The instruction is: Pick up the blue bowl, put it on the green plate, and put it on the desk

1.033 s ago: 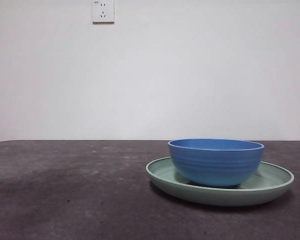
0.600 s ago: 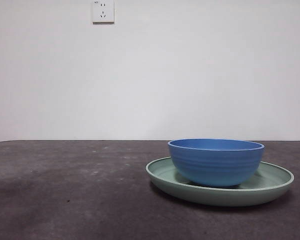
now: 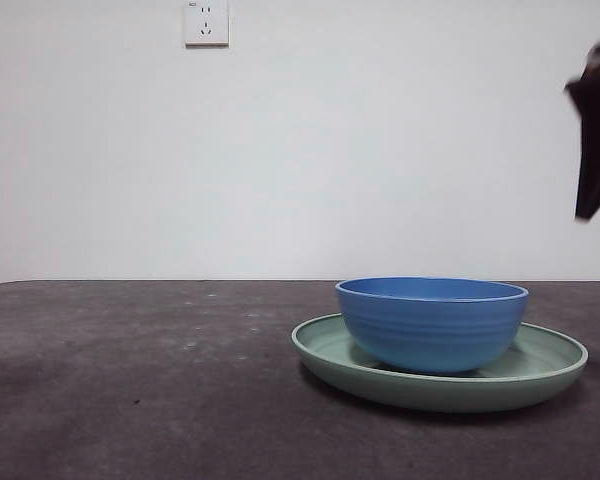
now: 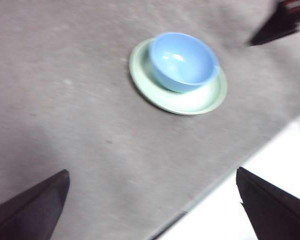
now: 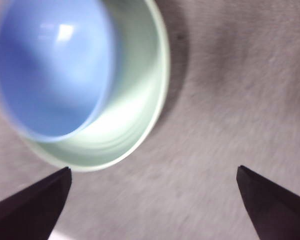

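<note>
The blue bowl (image 3: 432,325) stands upright inside the green plate (image 3: 555,362) on the desk (image 3: 130,380), at the right of the front view. My right gripper (image 5: 152,172) is open and empty, above the desk beside the plate (image 5: 140,100) and bowl (image 5: 50,70). It shows as a dark tip (image 3: 595,130) at the upper right of the front view, above and apart from the bowl, and also in the left wrist view (image 4: 280,22). My left gripper (image 4: 152,175) is open and empty, high and far from the bowl (image 4: 182,60) and plate (image 4: 200,102).
A white wall socket (image 3: 206,22) is on the white back wall. The left wrist view shows the desk's edge (image 4: 225,177) with pale floor beyond it, a little way from the plate.
A dark gripper tip has come into the front view at the upper right edge. The bowl and plate have not moved.
</note>
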`<move>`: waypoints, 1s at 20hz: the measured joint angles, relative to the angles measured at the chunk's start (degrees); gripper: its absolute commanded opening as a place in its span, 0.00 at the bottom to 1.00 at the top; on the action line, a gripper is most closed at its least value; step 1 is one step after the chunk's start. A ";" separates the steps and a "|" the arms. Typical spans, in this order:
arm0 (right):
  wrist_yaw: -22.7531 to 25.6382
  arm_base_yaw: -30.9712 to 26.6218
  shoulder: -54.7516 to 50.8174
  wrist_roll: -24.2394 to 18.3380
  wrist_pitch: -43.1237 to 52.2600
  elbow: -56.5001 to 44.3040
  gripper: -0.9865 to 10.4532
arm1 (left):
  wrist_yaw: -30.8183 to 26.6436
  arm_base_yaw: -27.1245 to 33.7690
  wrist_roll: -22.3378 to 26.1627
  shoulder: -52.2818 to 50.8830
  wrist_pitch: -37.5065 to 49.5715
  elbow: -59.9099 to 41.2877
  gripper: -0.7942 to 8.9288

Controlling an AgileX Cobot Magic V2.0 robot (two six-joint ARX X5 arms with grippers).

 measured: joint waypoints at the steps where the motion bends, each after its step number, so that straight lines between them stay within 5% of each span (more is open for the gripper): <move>1: 0.72 0.76 1.97 -0.26 1.64 0.00 0.56 | 1.07 0.00 -0.42 -0.28 -0.28 0.00 0.63; 9: 6.73 4.44 12.33 -0.94 11.43 0.13 0.50 | 2.93 0.00 -1.77 -1.75 -2.23 0.00 0.63; 16: 6.34 4.72 15.67 -1.03 14.21 0.22 0.36 | 2.97 0.00 -2.36 -1.81 -2.97 0.02 0.63; 20: 1.77 4.85 19.19 -1.03 15.69 0.42 0.34 | 2.97 0.00 -2.36 -1.84 -3.13 0.50 0.63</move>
